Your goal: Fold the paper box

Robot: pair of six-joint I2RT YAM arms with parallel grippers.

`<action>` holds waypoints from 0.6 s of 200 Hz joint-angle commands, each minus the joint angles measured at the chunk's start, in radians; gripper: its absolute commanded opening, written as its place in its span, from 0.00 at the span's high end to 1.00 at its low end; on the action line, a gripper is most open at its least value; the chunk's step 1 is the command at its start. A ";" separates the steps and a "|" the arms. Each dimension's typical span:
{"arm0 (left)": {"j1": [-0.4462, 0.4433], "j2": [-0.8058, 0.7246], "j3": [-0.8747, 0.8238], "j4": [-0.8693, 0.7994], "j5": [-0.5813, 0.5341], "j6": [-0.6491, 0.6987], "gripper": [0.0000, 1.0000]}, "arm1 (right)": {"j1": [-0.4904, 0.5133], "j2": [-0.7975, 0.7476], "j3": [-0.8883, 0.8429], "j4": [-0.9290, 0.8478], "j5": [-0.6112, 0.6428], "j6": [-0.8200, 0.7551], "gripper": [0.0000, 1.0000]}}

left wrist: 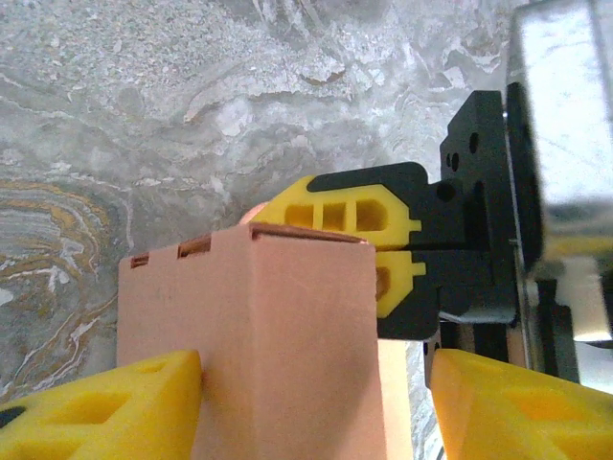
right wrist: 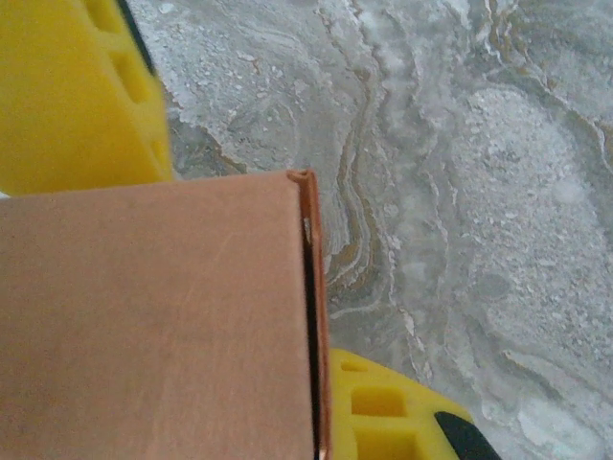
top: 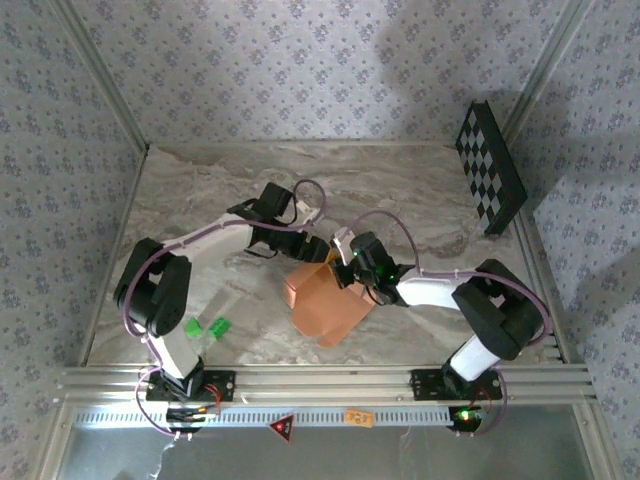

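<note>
The salmon-orange paper box (top: 322, 302) sits partly formed in the middle of the table, between both grippers. In the left wrist view the paper box (left wrist: 287, 335) stands between my left gripper's (left wrist: 316, 393) spread jaws. One yellow finger (left wrist: 115, 402) rests against its side, while the other finger (left wrist: 517, 402) stays apart from it. My left gripper (top: 303, 248) is open. At the box's far side, my right gripper (left wrist: 385, 251) is shut on one of its walls. The right wrist view shows that thin upright wall (right wrist: 322, 316) beside a yellow finger (right wrist: 383, 412), with a flat panel (right wrist: 153, 316) covering the other finger.
Two small green pieces (top: 208, 328) lie near the left arm's base. A black-and-white checkerboard panel (top: 490, 170) leans at the back right. Patterned walls close in the marbled table (top: 420, 190), and a metal rail (top: 320, 382) runs along the front edge.
</note>
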 commanded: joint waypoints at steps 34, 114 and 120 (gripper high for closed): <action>0.078 -0.121 -0.028 0.055 0.080 -0.066 0.35 | -0.005 -0.046 0.019 -0.139 -0.068 -0.034 0.91; 0.139 -0.081 -0.023 -0.077 -0.078 0.013 0.40 | -0.021 -0.096 -0.008 -0.121 -0.155 -0.123 0.71; 0.139 -0.075 -0.029 -0.076 -0.078 0.013 0.41 | -0.021 -0.103 -0.018 -0.107 -0.168 -0.127 0.70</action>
